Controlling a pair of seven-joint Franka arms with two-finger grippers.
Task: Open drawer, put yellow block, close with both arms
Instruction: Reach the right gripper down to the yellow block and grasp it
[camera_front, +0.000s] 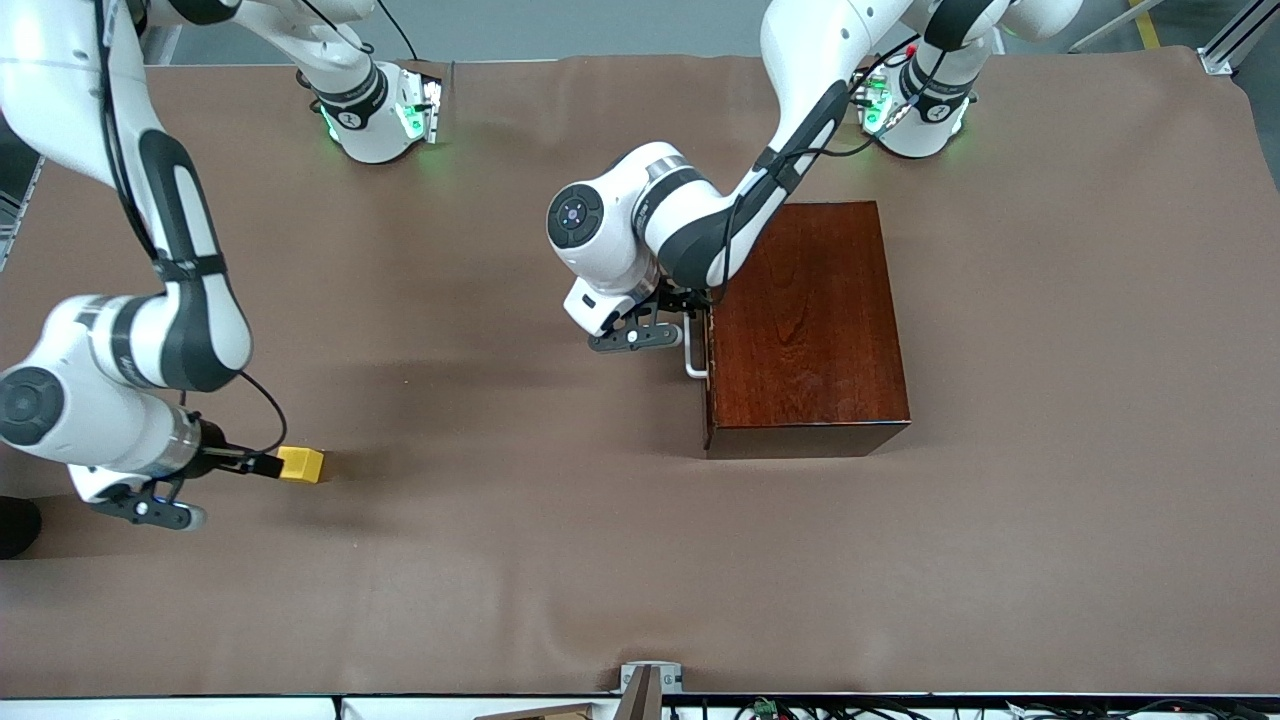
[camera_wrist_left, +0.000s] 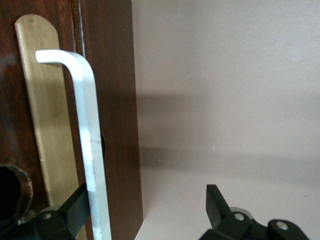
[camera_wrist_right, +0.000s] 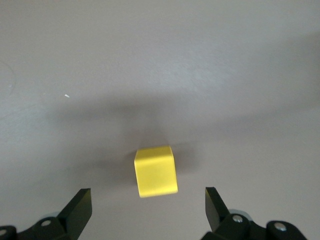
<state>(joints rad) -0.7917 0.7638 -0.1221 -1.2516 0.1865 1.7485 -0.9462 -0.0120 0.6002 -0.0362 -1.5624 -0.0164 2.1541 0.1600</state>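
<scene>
- The left gripper (camera_front: 688, 322) sat at the drawer (camera_front: 708, 375) front, fingers spread, with the white handle (camera_wrist_left: 92, 160) passing between them close against one finger (camera_wrist_left: 75, 205). Straddling the bar this way looked like preparation to clamp it and pull.
- The drawer appeared fully shut inside the box (camera_front: 808, 325), so the opening step seemed not yet done.
- In the left wrist view the other finger (camera_wrist_left: 215, 202) stood well clear of the bar, over bare cloth; the jaws would have needed to close a good way before gripping.
- The right gripper (camera_front: 268, 465) was well above the table (camera_front: 500, 560) toward the right arm's end, fingers spread, nothing pinched.
- The block (camera_wrist_right: 156, 171) lay on the cloth below that gripper's fingertips, roughly centred on the gap, apart from both fingers (camera_wrist_right: 80, 205). That lineup suggested an approach for a straight pinch across its faces.
- Block and box were well apart, which probably explained the split: one arm per object, so the pick could be readied while the drawer was opened.
</scene>
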